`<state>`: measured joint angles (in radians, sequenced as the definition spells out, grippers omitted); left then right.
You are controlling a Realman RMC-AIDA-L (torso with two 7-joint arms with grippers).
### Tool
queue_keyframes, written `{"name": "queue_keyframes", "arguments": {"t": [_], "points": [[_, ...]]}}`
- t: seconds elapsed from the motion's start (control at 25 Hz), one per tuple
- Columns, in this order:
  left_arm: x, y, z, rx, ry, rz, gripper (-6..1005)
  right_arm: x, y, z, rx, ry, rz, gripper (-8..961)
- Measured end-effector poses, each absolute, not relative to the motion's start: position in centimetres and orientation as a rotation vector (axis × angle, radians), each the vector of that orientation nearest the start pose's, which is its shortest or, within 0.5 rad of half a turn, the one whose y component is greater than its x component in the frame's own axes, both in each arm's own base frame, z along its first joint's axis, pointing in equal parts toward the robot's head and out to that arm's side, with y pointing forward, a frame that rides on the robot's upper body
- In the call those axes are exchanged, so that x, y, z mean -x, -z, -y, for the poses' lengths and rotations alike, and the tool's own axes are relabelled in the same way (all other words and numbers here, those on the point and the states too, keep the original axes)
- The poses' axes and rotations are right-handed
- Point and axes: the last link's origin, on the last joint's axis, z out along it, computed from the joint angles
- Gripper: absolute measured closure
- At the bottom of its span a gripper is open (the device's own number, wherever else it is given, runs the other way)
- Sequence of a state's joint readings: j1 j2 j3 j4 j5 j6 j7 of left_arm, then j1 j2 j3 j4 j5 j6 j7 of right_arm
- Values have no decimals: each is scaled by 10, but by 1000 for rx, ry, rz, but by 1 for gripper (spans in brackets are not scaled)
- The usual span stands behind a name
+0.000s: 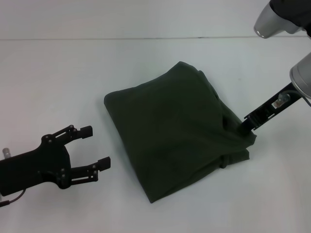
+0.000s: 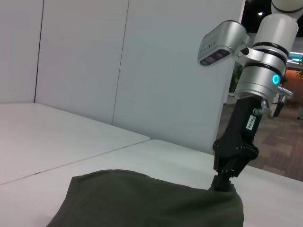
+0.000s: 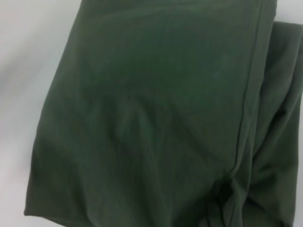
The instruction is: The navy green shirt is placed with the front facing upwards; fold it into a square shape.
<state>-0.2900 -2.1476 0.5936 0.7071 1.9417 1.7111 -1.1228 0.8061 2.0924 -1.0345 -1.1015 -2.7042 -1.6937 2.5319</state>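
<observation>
Head view: the navy green shirt point(image 1: 177, 131) is lying folded mid-table, its long axis running diagonally, as the right gripper point(image 1: 241, 130) is pinching its right-hand corner while the left gripper point(image 1: 92, 147) is waiting apart-fingered, off the shirt's left.

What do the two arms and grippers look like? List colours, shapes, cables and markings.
The left gripper is matt black, with skeletal linkage fingers ending in blocky pads, and a thin cable trails by its wrist. The right gripper is black too, on a slim black link with a white label, below silver-white cylindrical arm segments with a glowing blue ring and a silver camera housing.
</observation>
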Motion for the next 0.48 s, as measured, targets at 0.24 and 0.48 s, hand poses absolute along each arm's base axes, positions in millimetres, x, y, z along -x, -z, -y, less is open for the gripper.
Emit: {"name": "queue_keyframes", "arguments": {"t": [0.24,0.48], "points": [[300,1,-254,2596,853,518,63,-188,-18,-373,2569,462,-1239,937],[298,1,-256,2604,856,508,63,-185,-31,-363,2557,483,-1246,937]]}}
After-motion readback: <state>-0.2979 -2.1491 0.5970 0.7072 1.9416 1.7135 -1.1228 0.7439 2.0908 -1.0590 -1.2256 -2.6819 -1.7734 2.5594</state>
